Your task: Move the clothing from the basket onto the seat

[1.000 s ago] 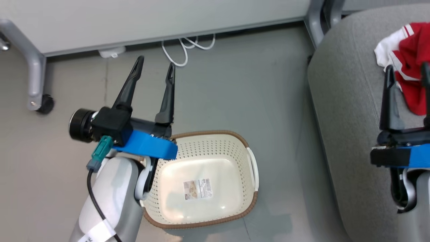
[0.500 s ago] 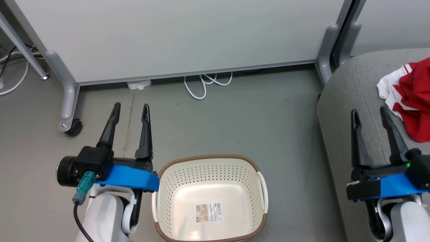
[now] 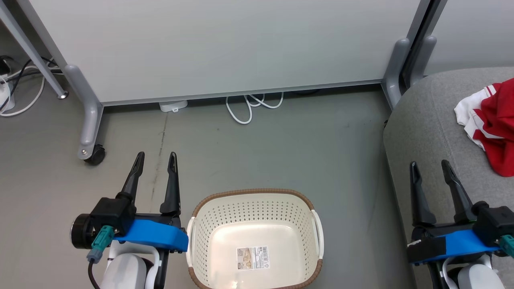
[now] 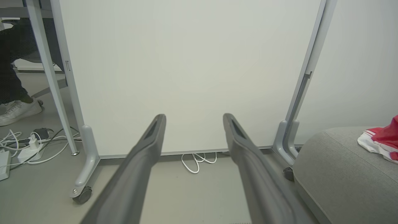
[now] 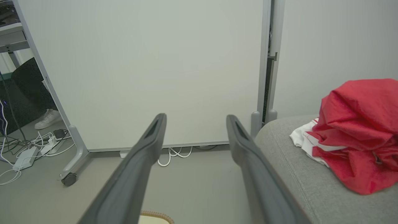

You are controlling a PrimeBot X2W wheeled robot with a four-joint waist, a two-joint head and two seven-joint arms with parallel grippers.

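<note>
Only print in sight — barcode label stuck on the inside floor of the basket. Bars and a small picture visible, text too small to read — nothing else legible.

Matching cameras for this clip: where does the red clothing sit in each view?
Head view: clothing at the right edge, upper half.
Left wrist view: clothing at the right edge, mid-height, small.
Right wrist view: clothing on the right, mid-height, large.
Shared landmark: the grey seat it lies on.
</note>
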